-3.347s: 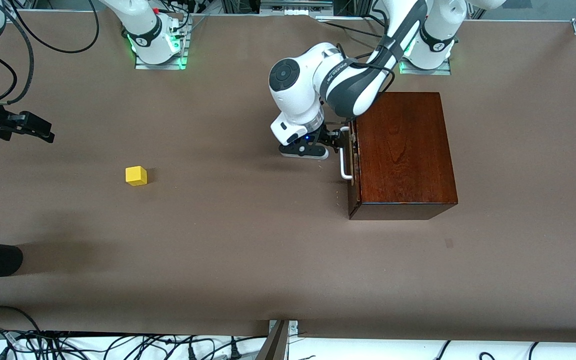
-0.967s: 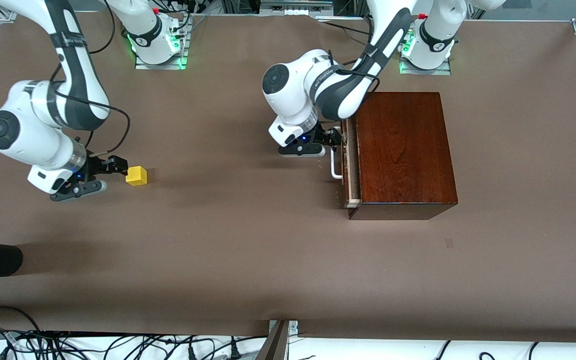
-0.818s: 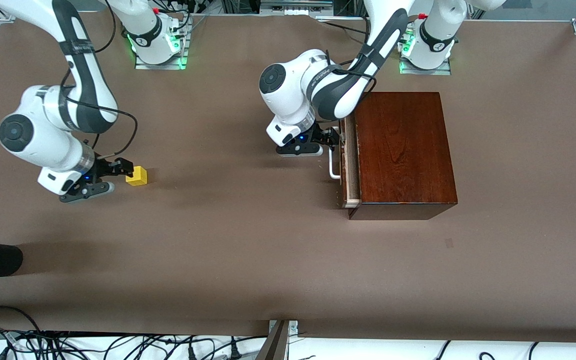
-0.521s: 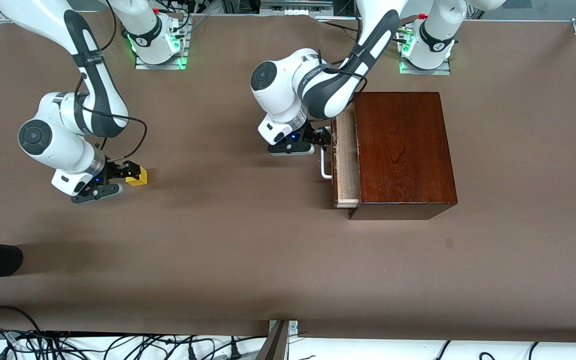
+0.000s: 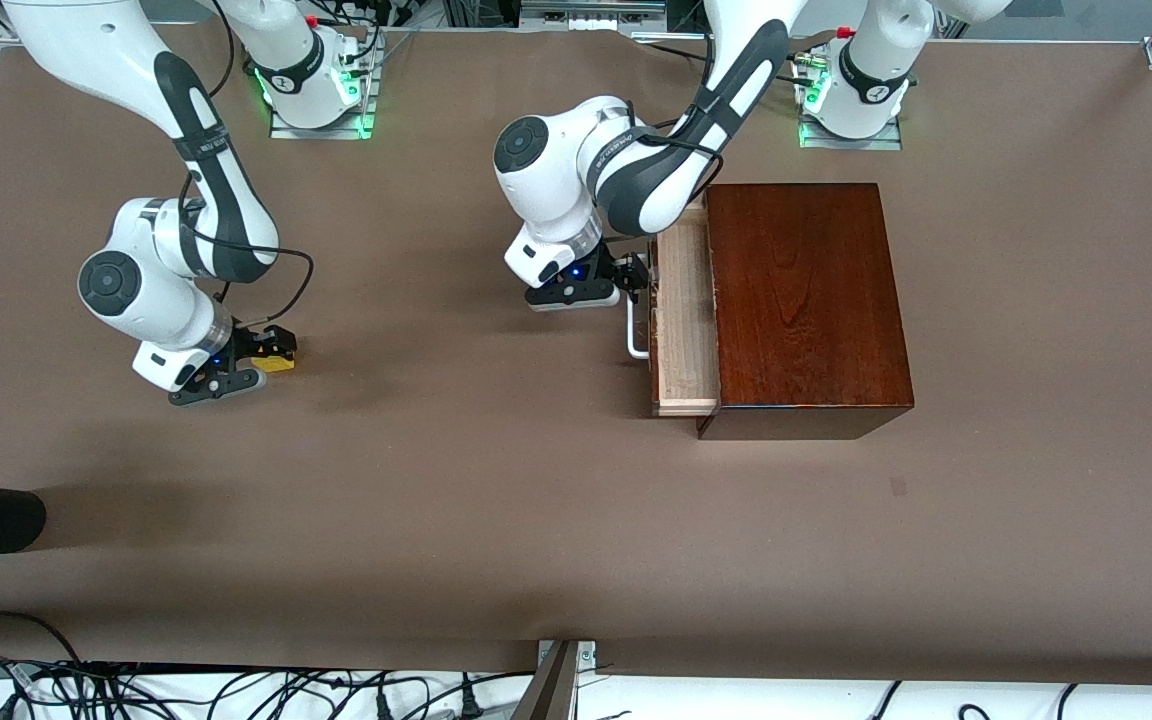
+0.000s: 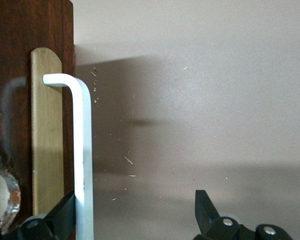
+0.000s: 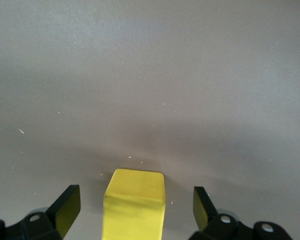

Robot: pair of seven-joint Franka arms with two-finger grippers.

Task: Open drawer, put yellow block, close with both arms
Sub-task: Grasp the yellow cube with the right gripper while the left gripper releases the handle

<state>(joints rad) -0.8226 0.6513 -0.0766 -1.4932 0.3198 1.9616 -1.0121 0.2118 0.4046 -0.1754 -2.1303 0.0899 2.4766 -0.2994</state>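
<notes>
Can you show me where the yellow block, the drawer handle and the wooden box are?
yellow block (image 7: 135, 207), right wrist view, top face.
handle (image 6: 84, 150), left wrist view, long bar.
box (image 5: 801, 290), front view, lid.

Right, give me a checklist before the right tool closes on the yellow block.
1. Yellow block between the right tool's fingers: ok, both fingers flank it with gaps.
2. Right tool open: ok.
3. Block resting on the table: ok.
4. Drawer pulled out enough to take the block: ok by the front view, pale tray exposed.
5. Left tool hooked on the white handle: one finger is beside the bar, jaws open, so it is not clamped; contact cannot tell.
6. Drawer interior free of objects: cannot tell.
</notes>
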